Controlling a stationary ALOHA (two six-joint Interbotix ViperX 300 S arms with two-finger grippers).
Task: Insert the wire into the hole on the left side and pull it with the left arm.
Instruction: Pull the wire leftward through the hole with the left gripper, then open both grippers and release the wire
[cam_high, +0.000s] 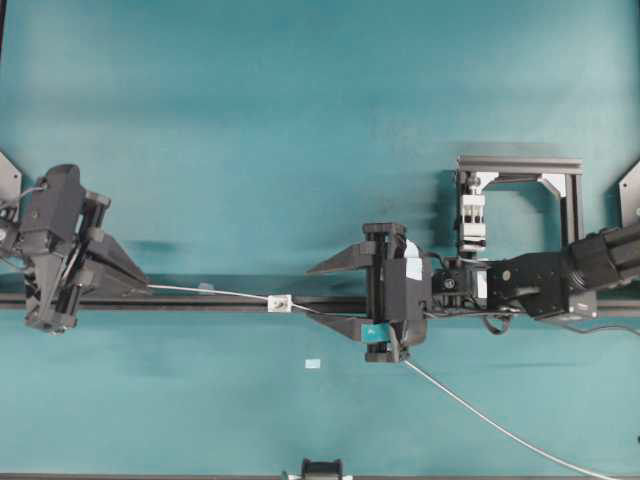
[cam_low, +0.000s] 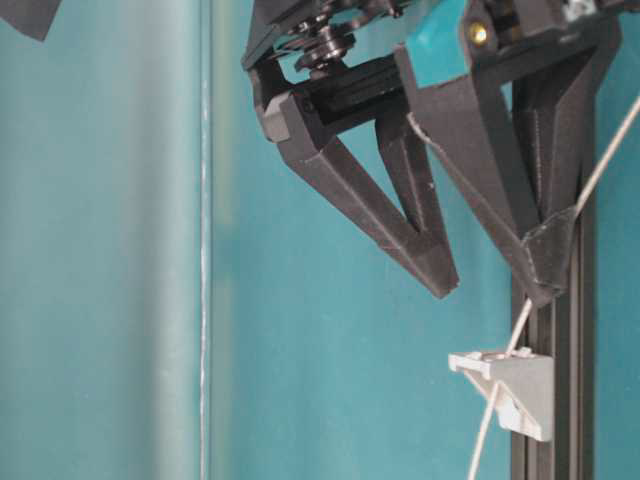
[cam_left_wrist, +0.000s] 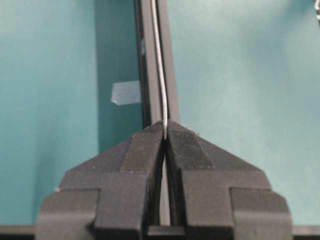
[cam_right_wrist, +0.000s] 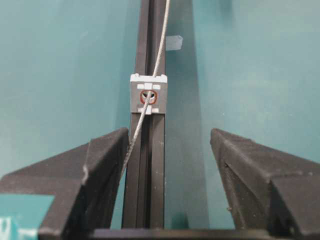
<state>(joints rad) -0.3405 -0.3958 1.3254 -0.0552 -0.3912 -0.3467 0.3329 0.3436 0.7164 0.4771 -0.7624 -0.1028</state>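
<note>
Left gripper (cam_left_wrist: 164, 135) jaws pinched together; right gripper (cam_right_wrist: 167, 150) jaws spread wide.

Inventory of the wiring station: counted items on the teal tabletop (cam_high: 300, 100).

Two robot arms are present, each ending in one gripper with two fingers: the left gripper (cam_high: 143, 285) and the right gripper (cam_high: 325, 296), four fingers in all. One wire (cam_high: 215, 293) runs across the scene. One small white block (cam_high: 280, 302) carries a single hole (cam_right_wrist: 148, 96). One black rail (cam_high: 200, 303) spans the tabletop. Two pale tape squares (cam_high: 313, 363) are visible across the views, and one metal frame (cam_high: 520, 165) holds one white clamp (cam_high: 472, 215).
</note>
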